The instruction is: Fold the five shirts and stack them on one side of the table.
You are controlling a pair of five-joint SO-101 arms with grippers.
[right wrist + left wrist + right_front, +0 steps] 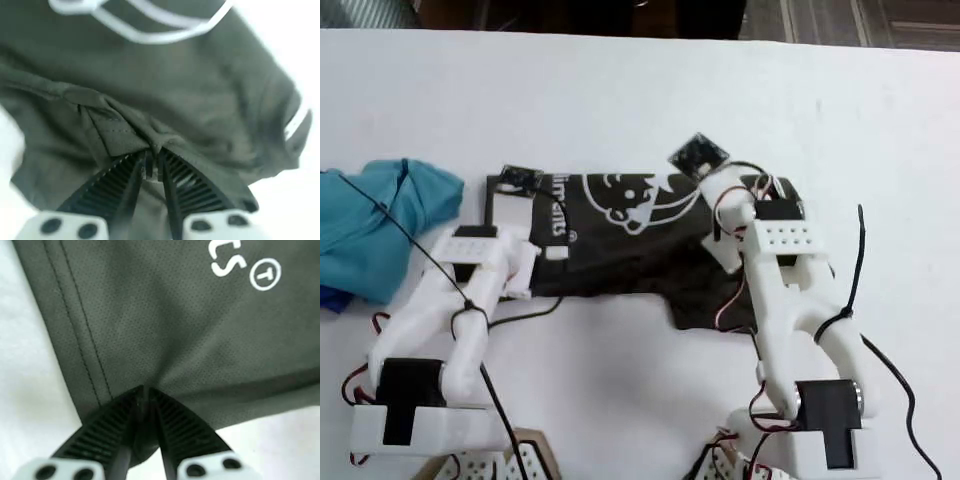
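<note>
- Two pairs of fingers are pinched fully shut on cloth. Your left gripper [145, 390] has its black ribbed fingers [112, 422] closed to a point on the dark shirt [175, 330], and a small pucker of fabric gathers at the tips.
- That pinch sits just inside the stitched hem, close to the shirt's corner. White table [30, 390] shows past the edge, and white lettering lies farther off across the cloth.
- Your right gripper [151, 155] is closed the same way. Its fingers [112, 187] are together on a raised ridge of the same shirt, with a stitched seam bunched right at the tips and loose folds spreading away from them.
- From the high view you can see the dark shirt spread across the middle of the table, white print facing up. The left arm is at its left edge and the right arm over its right end. The cloth is rumpled there, and a flap reaches toward the arm bases.
- A teal shirt [380, 225] lies in a crumpled heap at the table's left edge. It is near the dark one but not touching it, just beside the left arm.
</note>
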